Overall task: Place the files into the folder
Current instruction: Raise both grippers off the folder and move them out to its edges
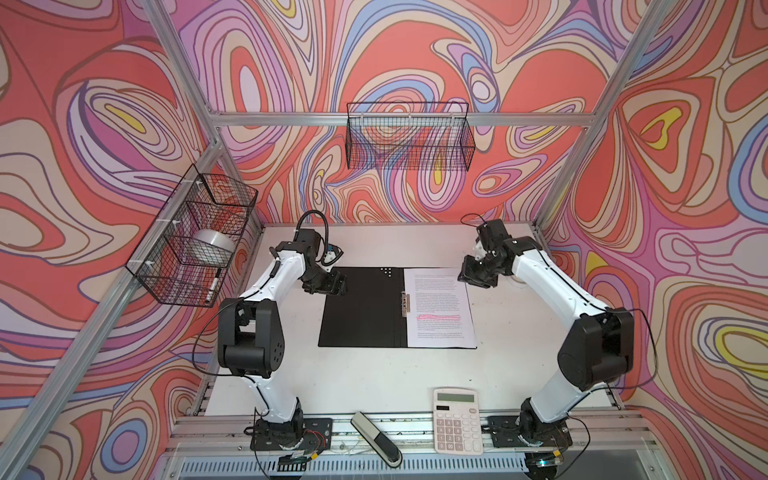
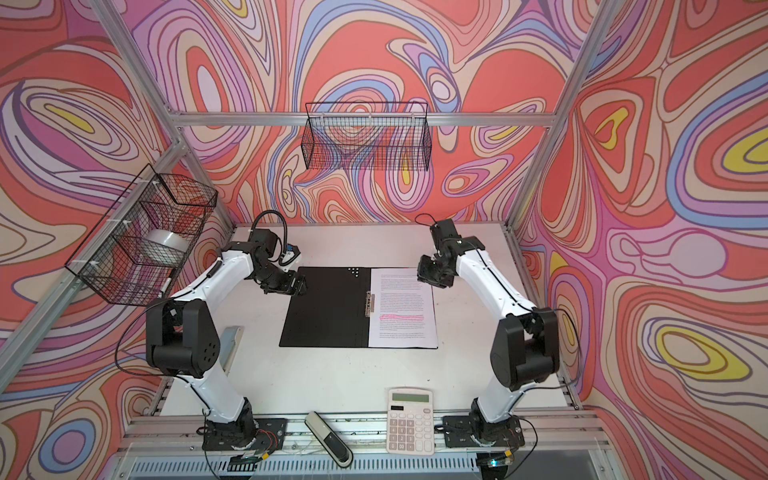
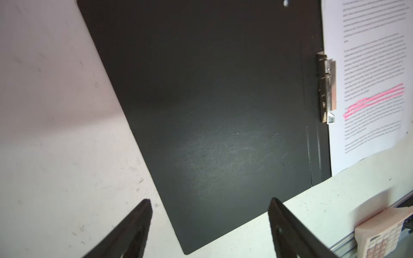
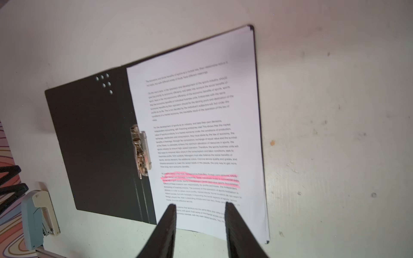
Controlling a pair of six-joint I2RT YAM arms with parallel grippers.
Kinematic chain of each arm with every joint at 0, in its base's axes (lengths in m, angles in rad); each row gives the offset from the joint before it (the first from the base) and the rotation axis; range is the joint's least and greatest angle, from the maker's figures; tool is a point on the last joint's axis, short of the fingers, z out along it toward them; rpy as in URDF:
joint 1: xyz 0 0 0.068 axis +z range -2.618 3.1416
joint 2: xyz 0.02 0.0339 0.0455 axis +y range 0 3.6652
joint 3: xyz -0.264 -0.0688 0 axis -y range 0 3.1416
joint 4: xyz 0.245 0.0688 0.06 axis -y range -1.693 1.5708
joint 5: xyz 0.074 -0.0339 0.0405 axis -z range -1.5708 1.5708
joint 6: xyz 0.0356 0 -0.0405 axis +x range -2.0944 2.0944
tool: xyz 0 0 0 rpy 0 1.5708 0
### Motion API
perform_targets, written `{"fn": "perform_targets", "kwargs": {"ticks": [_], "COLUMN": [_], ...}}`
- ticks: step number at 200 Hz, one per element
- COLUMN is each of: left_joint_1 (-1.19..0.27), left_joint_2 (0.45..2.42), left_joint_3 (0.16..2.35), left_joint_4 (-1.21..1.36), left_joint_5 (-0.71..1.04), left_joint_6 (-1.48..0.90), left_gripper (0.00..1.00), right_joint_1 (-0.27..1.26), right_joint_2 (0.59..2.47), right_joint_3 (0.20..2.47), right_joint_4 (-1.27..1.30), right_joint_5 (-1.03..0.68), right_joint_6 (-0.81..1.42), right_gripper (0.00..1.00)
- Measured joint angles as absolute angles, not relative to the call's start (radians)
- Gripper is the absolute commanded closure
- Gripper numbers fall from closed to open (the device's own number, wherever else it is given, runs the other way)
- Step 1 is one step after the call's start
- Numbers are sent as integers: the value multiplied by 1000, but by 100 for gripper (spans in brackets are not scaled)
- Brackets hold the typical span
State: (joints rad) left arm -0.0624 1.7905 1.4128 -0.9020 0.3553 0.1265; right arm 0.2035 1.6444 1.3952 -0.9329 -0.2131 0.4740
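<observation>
The files [image 1: 440, 307] lie on the right half of the open folder [image 1: 357, 311], mid-table, square to its edges, so the placing step looks done or nearly so. The left gripper [image 1: 334, 286] hovers over the far left corner of the folder with jaws wide and nothing in them; the left wrist view shows only the black cover's corner and white table between the tips. The right gripper [image 1: 473, 276] hangs by the far right corner of the files, jaws partly apart and empty, clear of the paper in the right wrist view.

The next move is probably closing: catch the bare left cover by its outer edge and fold it over the sheets without dragging them.

The folder lies flat, black inside up. The metal clip [image 1: 405, 302] sits at the spine, overlapping the paper's edge; whether it is clamped cannot be told. The sheets are white with dense text and a pink highlighted band. The calculator [image 1: 457, 419] sits well apart at the near edge.
</observation>
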Motion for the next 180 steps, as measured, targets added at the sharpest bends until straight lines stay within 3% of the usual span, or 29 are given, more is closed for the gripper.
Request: {"fn": "perform_targets", "kwargs": {"ticks": [77,180], "left_joint_1": [6,22], "left_joint_2": [1885,1997], "left_joint_3": [1389,1400], "left_joint_4": [-904,-941], "left_joint_5": [401,466], "left_joint_6": [124,124], "left_gripper": [11,17], "right_joint_1": [103,36], "right_joint_2": [1561,1708], "right_joint_3": [1087,1035], "right_joint_4": [-788,-646], "right_joint_5": [-311,-389], "right_joint_6": [472,424], "right_gripper": [56,57]}}
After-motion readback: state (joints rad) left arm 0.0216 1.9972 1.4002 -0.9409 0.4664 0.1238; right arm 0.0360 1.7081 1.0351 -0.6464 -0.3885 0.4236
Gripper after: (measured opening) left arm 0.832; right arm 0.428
